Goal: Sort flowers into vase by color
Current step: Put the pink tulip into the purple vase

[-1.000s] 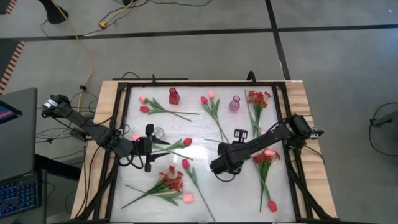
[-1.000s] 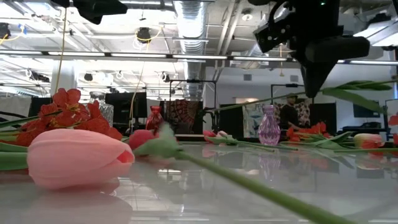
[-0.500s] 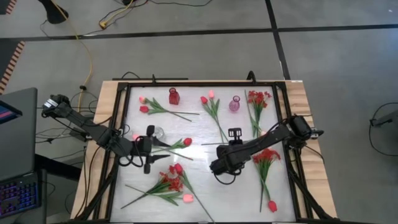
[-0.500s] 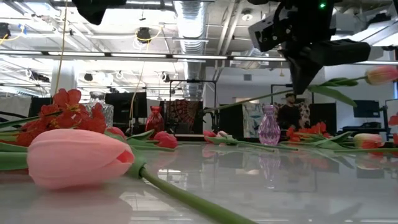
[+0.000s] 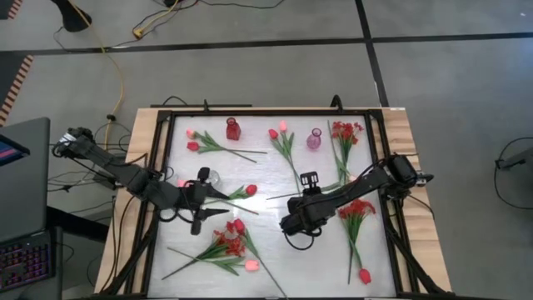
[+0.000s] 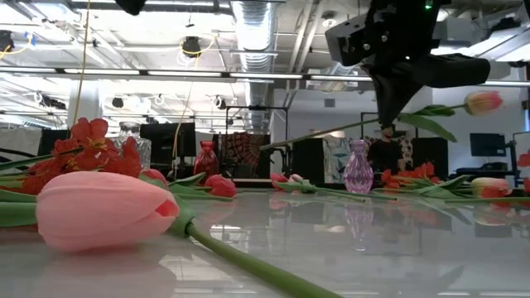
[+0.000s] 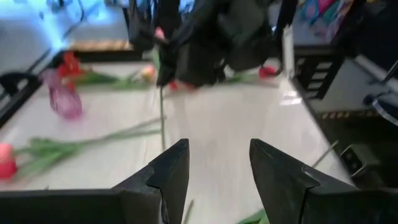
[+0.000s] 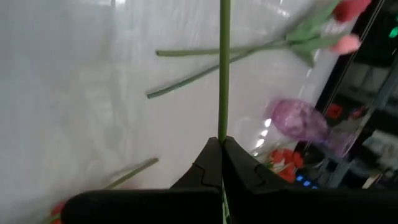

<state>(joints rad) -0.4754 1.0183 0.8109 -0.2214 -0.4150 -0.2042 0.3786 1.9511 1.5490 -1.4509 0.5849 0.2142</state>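
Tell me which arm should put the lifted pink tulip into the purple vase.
Right. The right gripper is shut on the pink tulip, lifted above the table, near the purple vase. The left gripper is open and empty.

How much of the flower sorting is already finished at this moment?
Nothing looks done: the red vase and the purple vase hold no flowers. In hand: the right gripper is shut on a pink tulip's stem, lifted off the table. Left: the other flowers lying there. The left gripper waits open.
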